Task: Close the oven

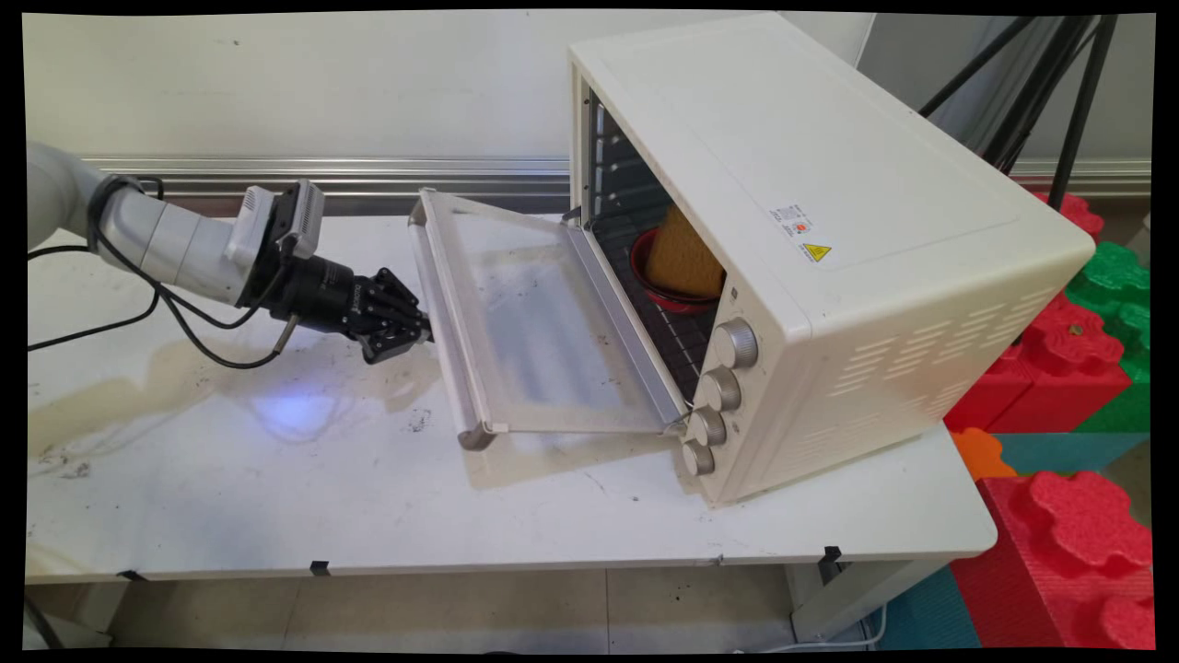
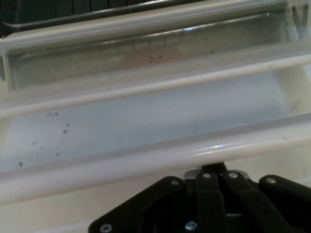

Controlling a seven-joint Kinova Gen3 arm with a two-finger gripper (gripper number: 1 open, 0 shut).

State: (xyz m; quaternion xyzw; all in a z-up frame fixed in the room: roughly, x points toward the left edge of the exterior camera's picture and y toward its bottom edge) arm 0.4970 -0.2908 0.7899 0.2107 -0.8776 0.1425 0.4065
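From my seat, the gripper (image 1: pixel 426 330) sat left of centre with its fingers (image 2: pixel 214 171) pinched together against the door handle (image 1: pixel 442 313). I judged a slow arc about the hinge best, wrist level. Beyond lay the open door (image 1: pixel 534 322) of the oven (image 1: pixel 829 276); inside, a red bowl (image 1: pixel 656 287) holding something tan.

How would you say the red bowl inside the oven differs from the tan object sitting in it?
The red bowl is low, round and glossy red; the tan object is taller, ribbed and matte yellow-brown. The bowl rests on the oven rack, while the tan object stands in the bowl and rises above its rim. Both sit inside the cream oven, behind its opened door.
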